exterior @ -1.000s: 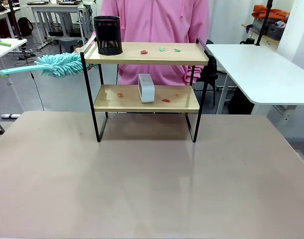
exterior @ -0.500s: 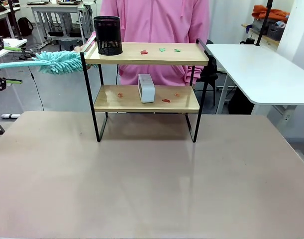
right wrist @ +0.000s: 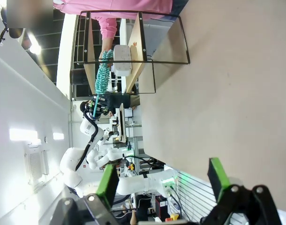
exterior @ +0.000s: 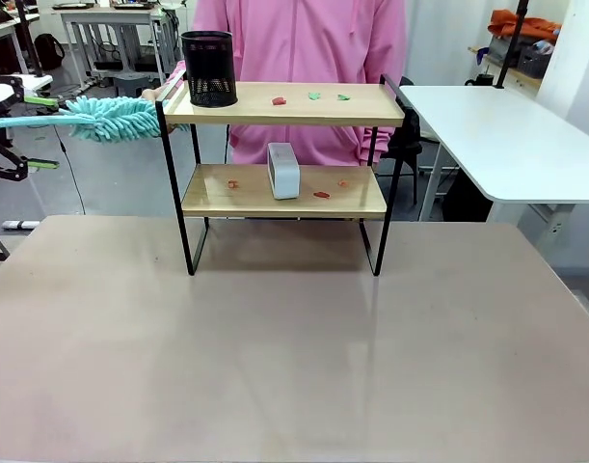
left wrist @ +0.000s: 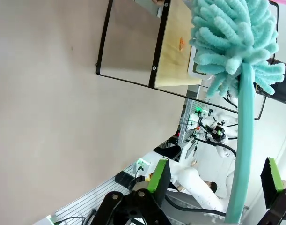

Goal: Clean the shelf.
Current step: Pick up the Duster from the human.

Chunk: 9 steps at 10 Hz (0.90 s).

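Seems to be at the very start of the cleaning. Finding the shelf [exterior: 255,101] upright at the far middle of the counter [exterior: 275,347], with 3 small scraps [exterior: 314,96] on its upper board beside a black mesh cup [exterior: 208,68], and 3 reddish scraps [exterior: 321,194] on the lower board around a white box [exterior: 283,170]. Not wiped anywhere so far, to judge from that. Seeing the teal duster [exterior: 111,118] in the air, its fluffy head just beside the left end of the upper board (not touching any scrap). Showing the left claw [left wrist: 215,164] wide open, with the duster's handle passing between the pads but not clamped. Showing the right claw [right wrist: 161,166] wide open too, holding nothing. Left to do, probably: take a firm grip, then sweep both boards.
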Motion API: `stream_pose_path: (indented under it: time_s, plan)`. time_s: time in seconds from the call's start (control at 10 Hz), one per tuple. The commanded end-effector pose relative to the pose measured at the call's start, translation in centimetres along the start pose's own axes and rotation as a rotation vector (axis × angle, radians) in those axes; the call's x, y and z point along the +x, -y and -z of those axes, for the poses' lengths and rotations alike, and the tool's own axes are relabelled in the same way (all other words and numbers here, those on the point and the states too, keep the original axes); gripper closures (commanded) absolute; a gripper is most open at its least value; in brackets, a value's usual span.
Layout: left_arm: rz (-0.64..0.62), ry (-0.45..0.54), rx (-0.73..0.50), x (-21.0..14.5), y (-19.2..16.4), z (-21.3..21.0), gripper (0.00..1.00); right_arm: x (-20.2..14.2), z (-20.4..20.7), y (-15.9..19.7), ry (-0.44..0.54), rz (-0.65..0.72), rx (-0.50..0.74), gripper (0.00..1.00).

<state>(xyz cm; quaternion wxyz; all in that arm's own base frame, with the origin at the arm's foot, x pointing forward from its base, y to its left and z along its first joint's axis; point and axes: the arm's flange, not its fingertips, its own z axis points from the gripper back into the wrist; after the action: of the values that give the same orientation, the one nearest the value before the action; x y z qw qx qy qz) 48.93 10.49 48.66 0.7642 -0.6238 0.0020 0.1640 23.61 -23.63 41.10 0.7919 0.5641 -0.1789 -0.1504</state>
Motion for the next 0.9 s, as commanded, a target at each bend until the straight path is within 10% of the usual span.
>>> stream_pose_path:
  time_s: [0.0,0.4,0.5,0.6,0.7,0.8]
  plan:
    - [-0.003,0.038,-0.017,-0.58,0.34,0.27,0.00,0.05,0.01,0.02,0.002,-0.029,0.011,0.00]
    - [-0.003,0.047,-0.040,-0.57,0.43,-0.27,0.04,0.05,0.01,0.02,0.002,-0.029,0.011,0.00]
    - [-0.010,0.048,-0.043,-0.49,0.46,-0.20,0.58,0.05,0.01,0.02,0.002,-0.029,0.011,0.00]
    - [0.000,0.050,-0.046,-0.53,0.49,-0.20,0.62,0.05,0.01,0.02,0.002,-0.029,0.011,0.00]
    - [-0.005,0.044,-0.058,-0.53,0.54,-0.28,1.00,0.05,0.01,0.02,0.002,-0.029,0.011,0.00]
    - [-0.005,0.040,-0.059,-0.61,0.55,-0.29,1.00,0.05,0.01,0.02,0.002,-0.029,0.011,0.00]
